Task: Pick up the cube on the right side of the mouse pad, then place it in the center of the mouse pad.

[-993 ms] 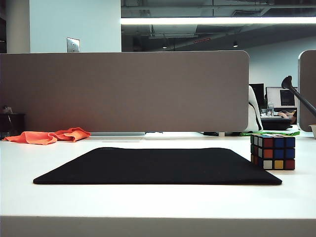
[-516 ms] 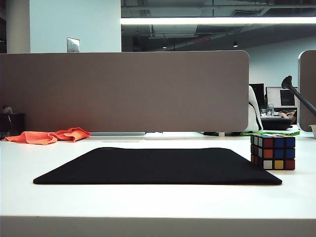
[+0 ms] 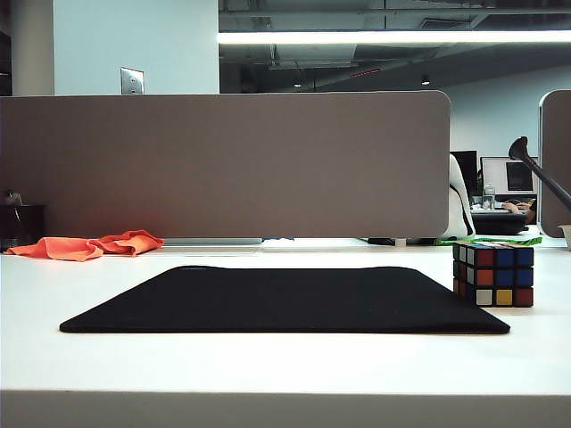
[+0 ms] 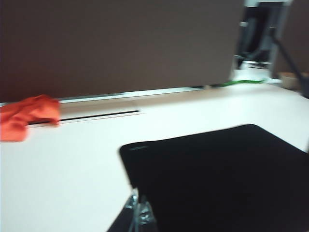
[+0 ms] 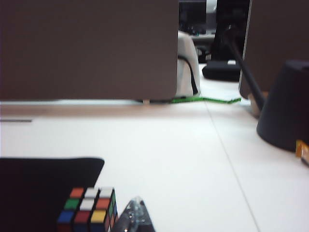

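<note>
- The cube [image 3: 493, 275] sits flat on the white worktop [image 3: 285, 366], just off the right edge of the mouse pad [image 3: 285, 299], toward that pad's near right corner; whether it touches the edge I cannot tell.
- Nothing of the task looks done: the cube is unlifted and the middle of the pad lies bare. Reaching, gripping, carrying and setting down are all left, by my reading.
- Being a cube, it has no long axis. It stands square on one face, and the exterior view sees two side faces, so one upright edge is turned a little toward that camera; the top shows white, orange, green and red stickers in the right wrist view [image 5: 90, 209].
- The right end effector [image 5: 136, 218] hangs well above the worktop near the cube, jaws shut and holding nothing.
- The left end effector [image 4: 140, 220] shows only a blurred tip over the pad's near-left part; its jaws are shut. It grips nothing visible.
- An orange cloth [image 3: 87, 245] lies well apart at the far left.
</note>
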### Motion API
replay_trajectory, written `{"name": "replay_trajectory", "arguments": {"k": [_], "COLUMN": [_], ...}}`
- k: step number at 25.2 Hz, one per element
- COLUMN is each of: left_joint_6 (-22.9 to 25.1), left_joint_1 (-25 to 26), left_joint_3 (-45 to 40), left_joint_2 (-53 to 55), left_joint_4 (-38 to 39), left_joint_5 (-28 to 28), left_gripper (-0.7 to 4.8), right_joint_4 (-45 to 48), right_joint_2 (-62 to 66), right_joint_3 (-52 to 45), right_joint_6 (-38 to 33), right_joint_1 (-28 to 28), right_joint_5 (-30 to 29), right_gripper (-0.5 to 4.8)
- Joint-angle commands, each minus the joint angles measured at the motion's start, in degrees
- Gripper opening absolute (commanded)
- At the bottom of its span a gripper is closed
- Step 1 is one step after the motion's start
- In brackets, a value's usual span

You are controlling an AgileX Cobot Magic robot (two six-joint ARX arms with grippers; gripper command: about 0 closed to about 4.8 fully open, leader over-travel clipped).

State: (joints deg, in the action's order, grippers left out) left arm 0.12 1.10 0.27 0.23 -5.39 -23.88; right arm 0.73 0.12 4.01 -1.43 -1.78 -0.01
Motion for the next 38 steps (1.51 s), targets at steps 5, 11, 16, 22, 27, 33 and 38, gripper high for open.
{"name": "replay_trajectory", "arguments": {"k": [5,11,16,22,27,33,38], "left_joint_6": [1.0,1.6,1.6,1.4,1.3,1.3,1.3], "left_joint_1": [0.1,0.1,0.1,0.0,0.0,0.0,0.0], "left_joint_3": [0.2,0.2,0.2,0.2,0.2,0.2,0.2], "left_joint_2": [0.1,0.1,0.1,0.1,0.1,0.1,0.1], "left_joint_4": [-0.2,0.6,0.6,0.6,0.6,0.7,1.5], "left_joint_5": [-8.7,-13.8,-14.0,-15.2,-15.1,-14.8,-14.7], "left_gripper": [-0.06,-0.06,-0.06,-0.06,-0.06,-0.06,-0.06], "right_joint_4": [-9.8,-13.4,-14.7,-14.4,-14.3,-18.5,-18.6], "right_joint_2": [8.1,25.1,38.3,52.2,62.9,74.7,78.2], "right_joint_3": [12.4,24.0,32.9,41.1,46.0,51.4,53.0], "right_joint_6": [2.1,2.1,2.1,1.0,1.0,-3.4,-4.4], "right_joint_1": [0.0,-0.2,-0.4,-0.4,-2.2,-8.7,-12.0], "right_joint_5": [2.0,2.0,2.0,2.0,2.0,7.5,7.5], "right_gripper": [-0.05,-0.05,-0.05,0.41,1.24,3.5,4.0]}}
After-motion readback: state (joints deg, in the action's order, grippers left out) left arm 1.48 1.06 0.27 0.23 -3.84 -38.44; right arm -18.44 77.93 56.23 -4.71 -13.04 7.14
